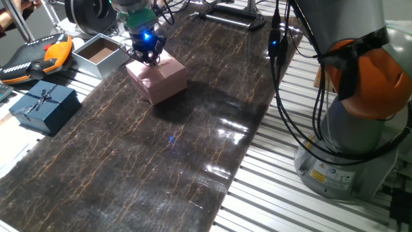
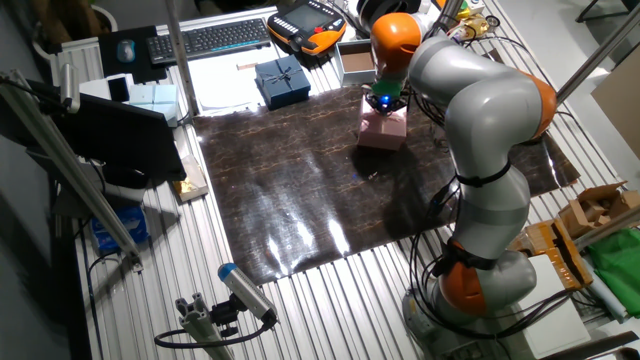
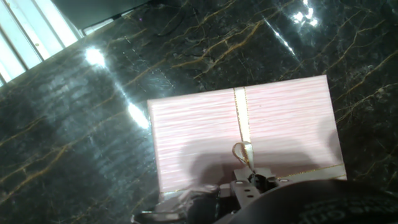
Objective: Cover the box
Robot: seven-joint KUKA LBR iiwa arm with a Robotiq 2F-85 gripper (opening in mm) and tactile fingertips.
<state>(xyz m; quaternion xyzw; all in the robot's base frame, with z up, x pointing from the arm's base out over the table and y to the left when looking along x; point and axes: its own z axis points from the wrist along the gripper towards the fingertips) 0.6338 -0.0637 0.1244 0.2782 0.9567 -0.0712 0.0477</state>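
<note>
The pale pink box (image 1: pixel 161 78) (image 2: pixel 383 131) stands on the dark marbled mat (image 1: pixel 161 148), toward its far end. Its matching pink lid (image 3: pixel 249 118), with a thin gold ribbon line and a small bow loop, lies flat on top and hides the inside. My gripper (image 1: pixel 147 57) (image 2: pixel 384 103) (image 3: pixel 252 182) points straight down at the lid's top, near one edge and just behind the bow loop. The fingertips sit at or very close to the lid surface. In the hand view they form one small cluster, and the gap between them is not readable.
An open grey box with a brown inside (image 1: pixel 100 55) (image 2: pixel 355 60) stands just beyond the pink box. A dark blue box with a bow (image 1: pixel 44 104) (image 2: pixel 281 82) and an orange-black pendant (image 1: pixel 35 58) lie off the mat. Cables (image 1: pixel 283 96) hang beside the arm's base (image 1: pixel 360 129).
</note>
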